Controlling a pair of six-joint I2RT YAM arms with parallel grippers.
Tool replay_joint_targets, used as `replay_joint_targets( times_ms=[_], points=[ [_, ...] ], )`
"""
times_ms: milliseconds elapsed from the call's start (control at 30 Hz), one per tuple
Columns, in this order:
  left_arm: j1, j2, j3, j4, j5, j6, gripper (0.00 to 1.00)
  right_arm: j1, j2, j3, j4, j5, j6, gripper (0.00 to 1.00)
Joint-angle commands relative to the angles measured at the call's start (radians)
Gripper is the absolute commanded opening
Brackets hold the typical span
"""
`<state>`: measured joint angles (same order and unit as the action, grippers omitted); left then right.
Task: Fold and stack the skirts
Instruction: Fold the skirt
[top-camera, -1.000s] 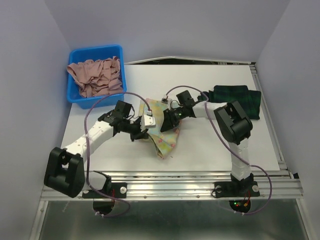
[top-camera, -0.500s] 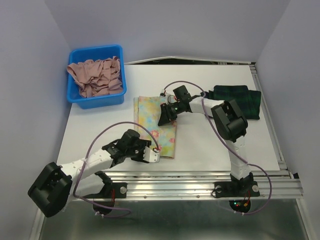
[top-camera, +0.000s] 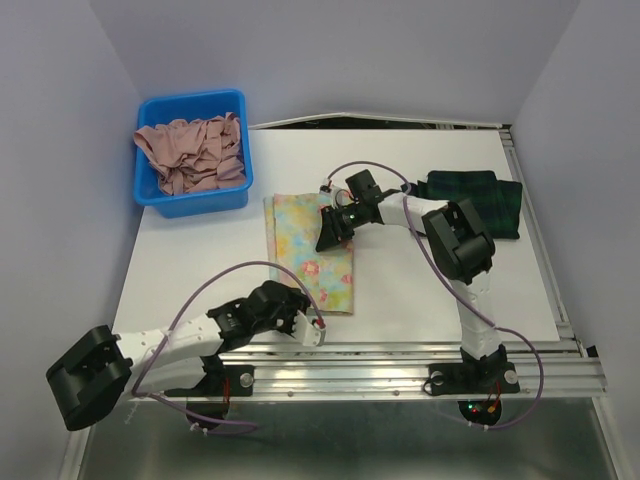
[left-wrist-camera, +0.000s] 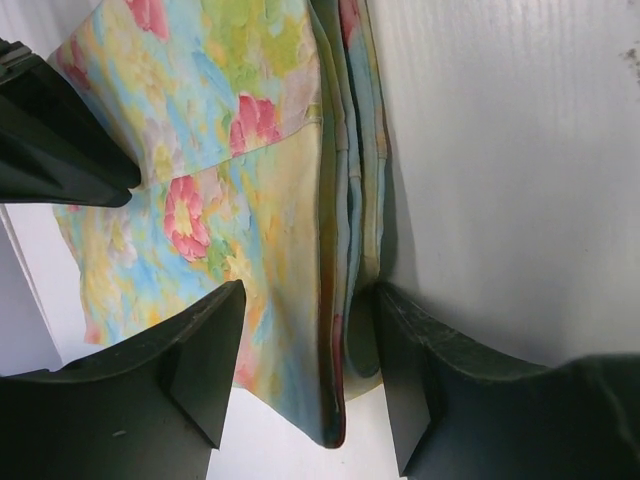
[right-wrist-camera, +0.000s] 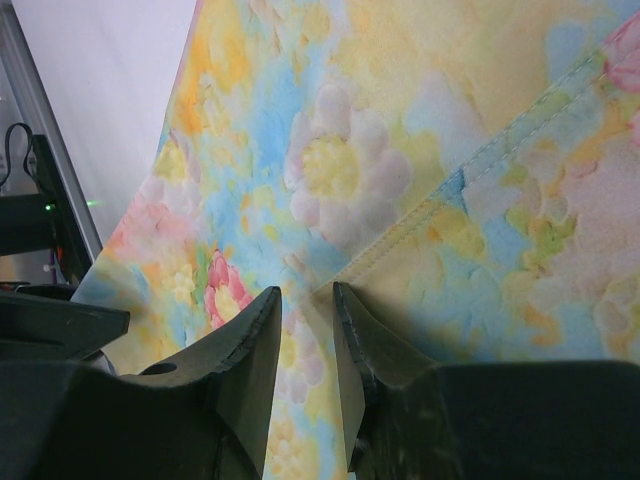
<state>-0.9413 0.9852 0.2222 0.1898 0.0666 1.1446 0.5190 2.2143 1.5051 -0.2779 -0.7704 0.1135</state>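
The pale yellow floral skirt (top-camera: 305, 250) lies flat as a folded rectangle in the middle of the table. My left gripper (top-camera: 315, 325) is at its near left corner, open. In the left wrist view the jaws (left-wrist-camera: 310, 290) straddle the stacked edge of the floral skirt (left-wrist-camera: 230, 180) without pinching it. My right gripper (top-camera: 330, 240) rests on the far right part of the skirt. Its jaws (right-wrist-camera: 306, 290) stand a little apart over the flat floral skirt (right-wrist-camera: 400, 120), by a hem corner. The dark plaid skirt (top-camera: 480, 200) lies folded at the far right.
A blue bin (top-camera: 190, 100) full of pinkish cloths (top-camera: 190, 155) stands at the far left corner. The aluminium frame rail (top-camera: 400, 355) runs along the near edge, just behind my left gripper. The right arm's base link (top-camera: 460, 245) stands right of the floral skirt.
The floral skirt was bunched and held up between both grippers; it now lies flat. My left gripper swept toward the near edge and opened, letting go. The right gripper barely moved.
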Motion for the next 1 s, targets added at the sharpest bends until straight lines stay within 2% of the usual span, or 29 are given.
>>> replay_joint_targets(
  times_ms=[0, 67, 200, 367, 467, 567, 667, 733, 767, 800, 900, 967],
  points=[
    [-0.005, -0.043, 0.081, -0.19, 0.073, -0.012, 0.65, 0.001, 0.097, -0.019, -0.107, 0.247, -0.057, 0.34],
    [-0.005, -0.069, 0.127, -0.297, 0.111, -0.011, 0.66, 0.001, 0.099, -0.02, -0.112, 0.249, -0.054, 0.34],
    [-0.019, -0.016, 0.158, -0.317, 0.125, -0.049, 0.69, 0.001, 0.099, -0.02, -0.127, 0.253, -0.057, 0.34],
    [-0.031, 0.153, 0.206, -0.254, 0.118, -0.164, 0.69, 0.001, 0.093, -0.036, -0.127, 0.263, -0.055, 0.34],
    [-0.057, 0.197, 0.218, -0.219, 0.09, -0.204, 0.69, 0.001, 0.093, -0.039, -0.129, 0.26, -0.054, 0.34],
    [-0.094, 0.244, 0.2, -0.142, 0.012, -0.239, 0.69, 0.001, 0.097, -0.034, -0.13, 0.26, -0.057, 0.34],
    [-0.105, 0.274, 0.195, -0.063, -0.056, -0.273, 0.61, 0.001, 0.099, -0.032, -0.132, 0.257, -0.057, 0.33],
    [-0.106, 0.273, 0.204, -0.038, -0.101, -0.284, 0.46, 0.001, 0.101, -0.037, -0.132, 0.253, -0.063, 0.33],
    [-0.106, 0.264, 0.207, -0.041, -0.105, -0.284, 0.46, 0.001, 0.101, -0.039, -0.13, 0.253, -0.066, 0.33],
    [-0.106, 0.254, 0.212, -0.049, -0.102, -0.283, 0.36, 0.001, 0.101, -0.04, -0.13, 0.255, -0.069, 0.32],
    [-0.106, 0.215, 0.246, -0.12, -0.073, -0.278, 0.16, 0.001, 0.097, -0.052, -0.129, 0.252, -0.081, 0.32],
    [-0.105, 0.201, 0.284, -0.16, -0.015, -0.293, 0.1, 0.012, 0.085, -0.065, -0.121, 0.255, -0.089, 0.32]
  ],
)
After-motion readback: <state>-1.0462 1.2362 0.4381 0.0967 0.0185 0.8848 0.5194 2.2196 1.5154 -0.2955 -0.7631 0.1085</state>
